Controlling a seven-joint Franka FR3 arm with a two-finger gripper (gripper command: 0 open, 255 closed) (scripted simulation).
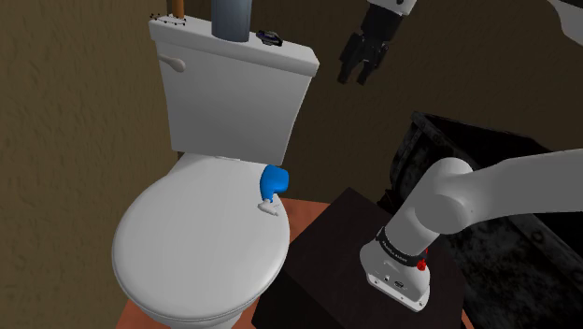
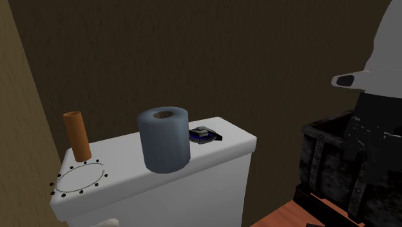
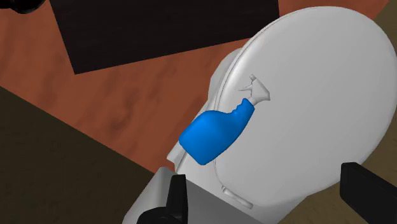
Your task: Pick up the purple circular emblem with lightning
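Approach stage, by my judgement; nothing is grasped yet. The white toilet (image 1: 201,248) carries a flat white tank lid (image 1: 191,39). The black two-finger gripper (image 1: 353,77) hangs in the air with its fingers spread and empty, off the lid's end toward the shoulder view's right. The small dark purple round emblem (image 1: 268,38) lies flat near that end, beside a grey-blue paper roll (image 2: 163,138) and apart from the gripper. The next move calls for travel over the emblem, then a low pinch.

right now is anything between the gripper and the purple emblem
Nothing visible does. The open gripper hangs in free air off the end of the tank lid; the emblem lies at that end, the paper roll beyond it.
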